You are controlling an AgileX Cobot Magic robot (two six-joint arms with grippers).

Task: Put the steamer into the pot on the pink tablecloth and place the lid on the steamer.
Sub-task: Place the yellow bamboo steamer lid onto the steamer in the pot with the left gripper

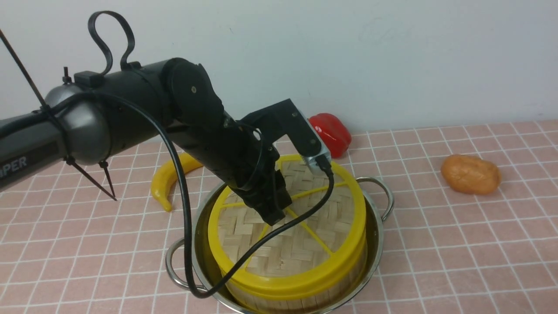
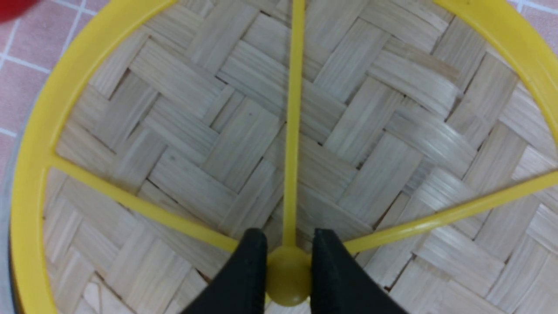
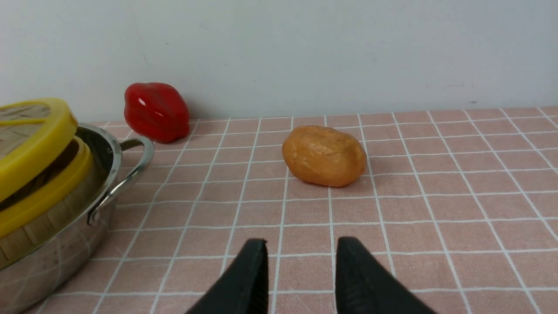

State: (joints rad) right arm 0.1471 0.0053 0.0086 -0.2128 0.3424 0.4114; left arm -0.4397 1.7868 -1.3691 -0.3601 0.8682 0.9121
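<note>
So we've got one pot (image 1: 378,244), the shiny steel one with two looped handles, sitting on the pink tablecloth (image 1: 436,261). Inside it is our one steamer (image 1: 301,303), its wall lower than the lid and ringed by the pot's rim. The single lid (image 1: 266,257) is over the steamer, though from the right wrist view we can see a dark gap between the two along one side. Our left pincer (image 2: 288,274) is closed on the lid's yellow centre knob (image 2: 288,279), one finger on each side. The right pincer (image 3: 301,257) has its two fingers apart with nothing between them.

Headcount outside the pot: one yellow banana-shaped piece (image 1: 163,185), one red pepper (image 1: 331,133) just beyond the pot, and one brown potato-like lump (image 1: 471,174) well off to the right. That's three loose items, all on the cloth.
</note>
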